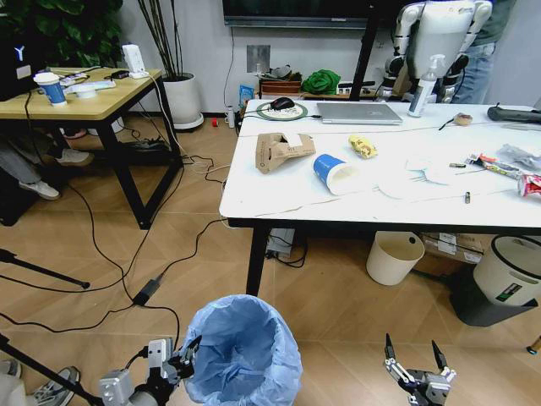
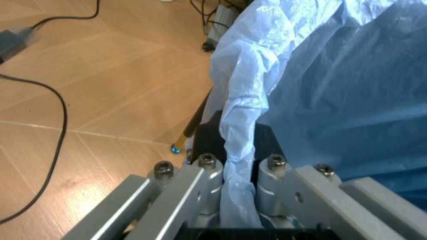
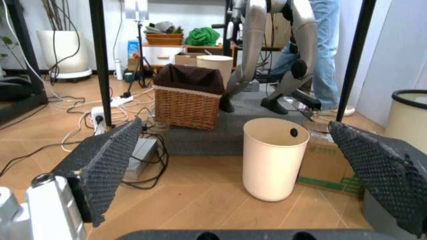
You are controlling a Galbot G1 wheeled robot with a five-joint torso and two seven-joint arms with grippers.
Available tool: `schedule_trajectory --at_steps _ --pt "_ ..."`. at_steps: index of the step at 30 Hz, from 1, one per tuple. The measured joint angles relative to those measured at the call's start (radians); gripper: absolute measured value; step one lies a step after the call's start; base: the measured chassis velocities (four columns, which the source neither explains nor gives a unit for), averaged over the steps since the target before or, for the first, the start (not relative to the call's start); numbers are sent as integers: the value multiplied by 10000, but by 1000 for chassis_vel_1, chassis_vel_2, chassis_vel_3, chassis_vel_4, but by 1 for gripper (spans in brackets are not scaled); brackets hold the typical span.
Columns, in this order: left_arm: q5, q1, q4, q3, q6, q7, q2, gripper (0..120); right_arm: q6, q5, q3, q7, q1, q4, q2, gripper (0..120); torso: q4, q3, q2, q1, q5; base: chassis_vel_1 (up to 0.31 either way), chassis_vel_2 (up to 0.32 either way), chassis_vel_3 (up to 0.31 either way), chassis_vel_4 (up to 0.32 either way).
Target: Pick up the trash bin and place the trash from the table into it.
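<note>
The trash bin (image 1: 243,351), lined with a crinkled light-blue bag, stands on the floor in front of the table (image 1: 279,203). My left gripper (image 1: 189,353) is shut on its rim. In the left wrist view the bag's rim fold (image 2: 243,115) is pinched in the left gripper (image 2: 238,150). My right gripper (image 1: 416,362) hangs open low beside the bin, holding nothing; its right wrist view (image 3: 243,165) faces under the table. Trash lies on the tabletop: a torn cardboard carton (image 1: 283,150), a blue-and-white cup (image 1: 336,173), a yellow wrapper (image 1: 363,146), white tissues (image 1: 418,176) and a red wrapper (image 1: 529,184).
Under the table stand a cream bucket (image 1: 394,256) and a white bin with black rim (image 1: 510,269). A laptop (image 1: 358,112) and spray bottle (image 1: 424,86) sit on the far side. A wood desk (image 1: 84,100) stands left; cables (image 1: 110,262) cross the floor. A wicker basket (image 3: 187,102) is behind.
</note>
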Motion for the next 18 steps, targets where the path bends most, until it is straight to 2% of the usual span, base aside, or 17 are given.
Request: schedule_trajectory --at_steps 18 --pt "-74 -43 109 44 13 -66 -9 2 -110 127 68 7 50 -2 0 100 1 469 775 307 -1 0 0 0 0"
